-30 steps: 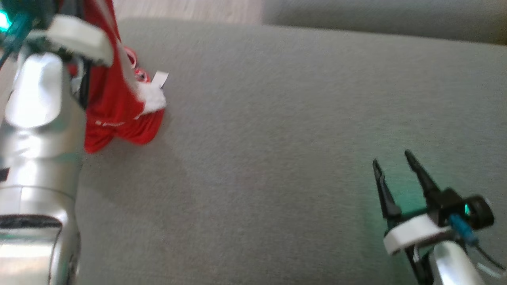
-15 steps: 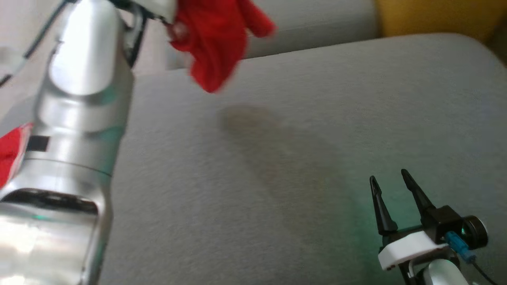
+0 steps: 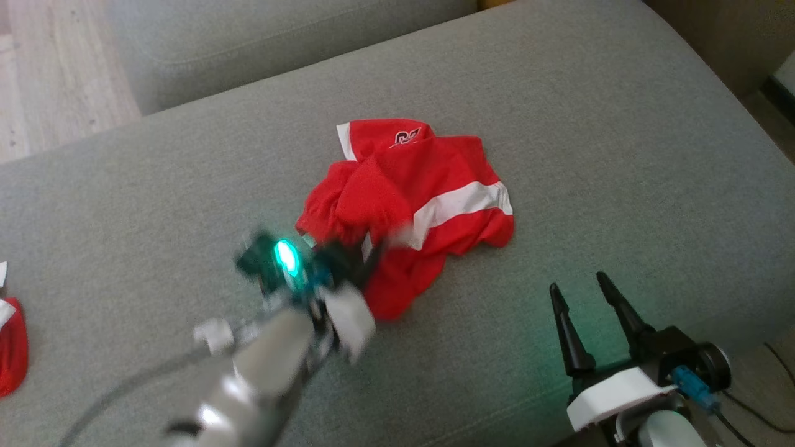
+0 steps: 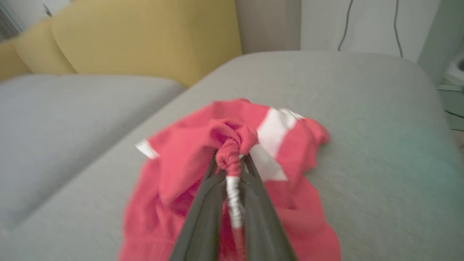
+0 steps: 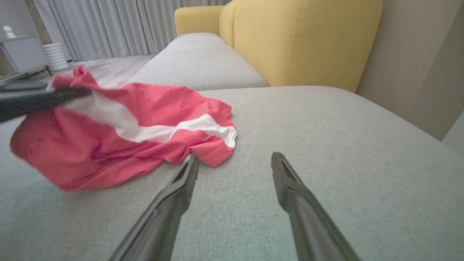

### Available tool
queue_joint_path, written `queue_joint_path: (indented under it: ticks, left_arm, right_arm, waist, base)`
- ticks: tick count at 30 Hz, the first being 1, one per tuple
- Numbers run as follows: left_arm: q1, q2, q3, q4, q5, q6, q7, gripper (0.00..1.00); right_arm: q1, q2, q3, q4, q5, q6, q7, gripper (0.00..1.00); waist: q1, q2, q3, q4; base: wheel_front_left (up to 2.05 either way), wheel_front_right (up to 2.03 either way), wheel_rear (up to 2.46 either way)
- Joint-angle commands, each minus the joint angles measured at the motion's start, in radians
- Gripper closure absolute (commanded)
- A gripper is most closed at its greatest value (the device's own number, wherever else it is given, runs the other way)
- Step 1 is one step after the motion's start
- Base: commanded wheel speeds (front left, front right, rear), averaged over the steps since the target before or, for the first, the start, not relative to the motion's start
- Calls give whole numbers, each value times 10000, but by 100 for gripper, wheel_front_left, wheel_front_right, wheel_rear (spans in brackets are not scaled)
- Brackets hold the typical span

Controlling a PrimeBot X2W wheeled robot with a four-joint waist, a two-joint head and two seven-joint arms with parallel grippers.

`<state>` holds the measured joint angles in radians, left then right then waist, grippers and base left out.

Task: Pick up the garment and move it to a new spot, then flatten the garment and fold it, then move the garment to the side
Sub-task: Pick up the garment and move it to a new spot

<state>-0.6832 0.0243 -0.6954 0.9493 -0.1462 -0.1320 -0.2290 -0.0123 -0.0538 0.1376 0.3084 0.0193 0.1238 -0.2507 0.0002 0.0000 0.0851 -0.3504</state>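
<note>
Nearest the robot, the right gripper (image 3: pixel 577 280) hovers just above the front of the grey seat cushion (image 3: pixel 621 155), its two dark fingers spread wide with nothing between them; in its own wrist view the right gripper (image 5: pixel 235 156) has bare cushion (image 5: pixel 326 145) ahead, and the hem of the garment (image 5: pixel 145 105) lies just beside its left fingertip, though whether they touch cannot be told. To the left and a little farther in, the left gripper (image 3: pixel 360 254) is clenched on a bunched fold of the garment (image 3: pixel 435 186); the left wrist view shows the left gripper (image 4: pixel 232 161) with both fingers pinched together around a twisted knot of red cloth. The garment (image 4: pixel 181 159) is one red shirt with a white band, crumpled near the middle of the cushion, its near edge lifted by the grip and the rest lying on the fabric; it sits between the two grippers, and nothing else stands between them. One second piece of red cloth (image 3: pixel 12 344) lies at the far left edge of the same cushion, well apart. Beyond are a second grey cushion (image 3: pixel 279 37), making two, and the wooden floor (image 3: pixel 49 81); behind rises a yellow backrest (image 5: pixel 308 40), then pale curtains (image 5: pixel 108 29) and one low cabinet (image 5: pixel 21 54); two thin cables (image 4: pixel 344 25) hang on the far wall.
</note>
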Motion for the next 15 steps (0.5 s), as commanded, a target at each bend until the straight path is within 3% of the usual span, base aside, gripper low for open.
queue_joint_path:
  ticks: [1, 2, 8, 15]
  left_arm:
    - [-379, 263, 87, -459, -250, 116, -171, 15]
    - [-88, 263, -107, -543, -468, 249, -219, 0]
    - [1484, 262, -279, -2213, -1551, 1414, -321, 0]
    - [4529, 293, 1450, -5128, -1361, 2586, -325, 0]
  right_arm:
    - [-445, 21, 294, -213, 70, 69, -111, 0]
    - [-444, 22, 320, -164, 94, 69, -111, 0]
    - [-90, 28, -113, -145, 228, 69, -111, 0]
    - [689, 32, -620, -273, 370, 69, -111, 0]
  waist:
    - [-2, 0, 68, -21]
    - [-2, 0, 66, 15]
    - [-2, 0, -454, 815]
    - [-2, 0, -1351, 2228]
  base:
    - [0, 0, 0]
    - [0, 0, 0]
    - [0, 0, 0]
    - [0, 0, 0]
